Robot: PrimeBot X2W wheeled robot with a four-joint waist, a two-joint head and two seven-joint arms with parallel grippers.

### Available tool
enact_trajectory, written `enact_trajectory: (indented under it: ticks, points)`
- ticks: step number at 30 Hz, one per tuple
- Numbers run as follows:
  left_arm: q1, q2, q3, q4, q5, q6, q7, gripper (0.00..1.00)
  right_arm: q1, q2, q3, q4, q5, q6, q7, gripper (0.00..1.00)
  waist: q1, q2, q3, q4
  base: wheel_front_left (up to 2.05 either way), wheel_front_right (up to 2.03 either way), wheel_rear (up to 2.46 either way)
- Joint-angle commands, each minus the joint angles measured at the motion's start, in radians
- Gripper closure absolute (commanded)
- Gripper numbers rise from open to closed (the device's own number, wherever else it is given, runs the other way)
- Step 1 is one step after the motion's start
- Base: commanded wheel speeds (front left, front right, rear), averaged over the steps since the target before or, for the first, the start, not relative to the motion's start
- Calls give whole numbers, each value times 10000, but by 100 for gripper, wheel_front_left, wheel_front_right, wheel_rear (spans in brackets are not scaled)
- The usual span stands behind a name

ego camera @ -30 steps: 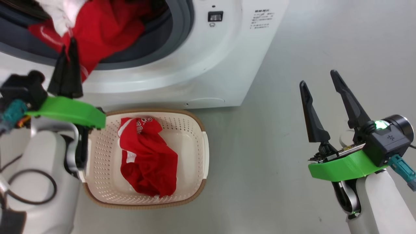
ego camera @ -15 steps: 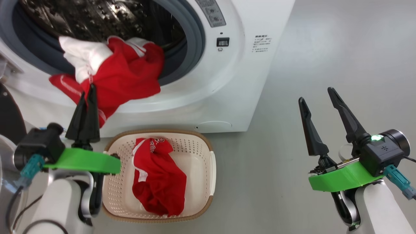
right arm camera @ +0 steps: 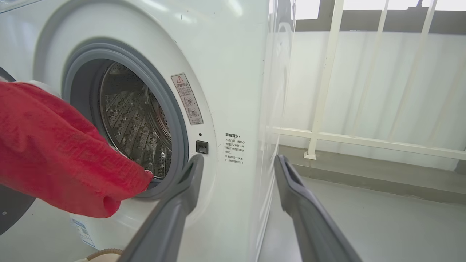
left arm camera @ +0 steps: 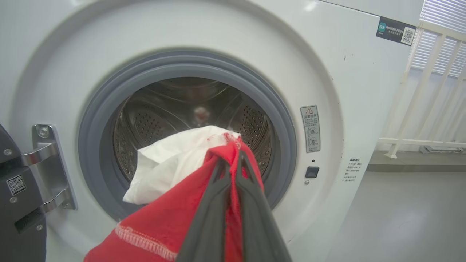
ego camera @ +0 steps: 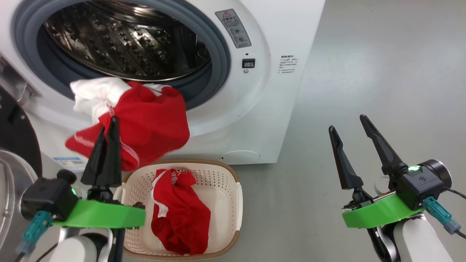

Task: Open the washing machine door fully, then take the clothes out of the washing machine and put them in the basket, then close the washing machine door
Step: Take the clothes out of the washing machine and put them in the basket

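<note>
The washing machine door [ego camera: 16,134] stands swung wide at the left of the washing machine [ego camera: 262,109], so the opening step looks done. The unloading of the clothes is partly done. One red garment [ego camera: 180,214] lies crumpled inside the basket [ego camera: 218,170], which sits on the floor [ego camera: 364,72] just in front of the machine's base. A second piece, a red-and-white garment [ego camera: 153,123], hangs from the left claw [ego camera: 109,123], whose two dark fingers are pressed tight together on a fold of the red cloth. In the head view it hangs in front of the lower grey gasket [ego camera: 222,62], above the basket's far left corner and not yet inside it. The right claw [ego camera: 346,122] hovers over bare floor well to the right with its fingers spread wide and nothing between them. The steel drum [ego camera: 127,40] appears bare behind the hanging cloth, though its lower front is hidden by the garment, so I cannot rule out a last item there. As I judge it, what is left is to carry the held garment over the basket and let it go, check the drum, and then swing the door shut.
</note>
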Motion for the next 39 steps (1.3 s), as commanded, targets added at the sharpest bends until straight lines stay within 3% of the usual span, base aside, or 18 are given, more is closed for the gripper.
enact_trajectory:
  ticks: [1, 9, 24, 39]
  points:
    - [-30, 218, 330, -455, 100, 102, 36, 100, -55, -2, 195, -257, 53, 62, -63, 0, 0, 0, 10, 2, 0, 0, 0]
    - [370, 42, 87, -818, -71, 207, 433, 100, -100, -5, 188, -278, 2, 62, -63, 0, 0, 0, 200, 7, 0, 0, 0]
    - [-754, -390, -119, 3149, -663, -456, -297, 100, -630, 15, 384, -301, -32, 62, -63, 0, 0, 0, 1228, -255, 0, 0, 0]
    - [-2889, -734, 48, 8016, -924, -1159, -825, 100, -1046, 41, 450, -383, -65, 62, -63, 0, 0, 0, 2335, -552, 0, 0, 0]
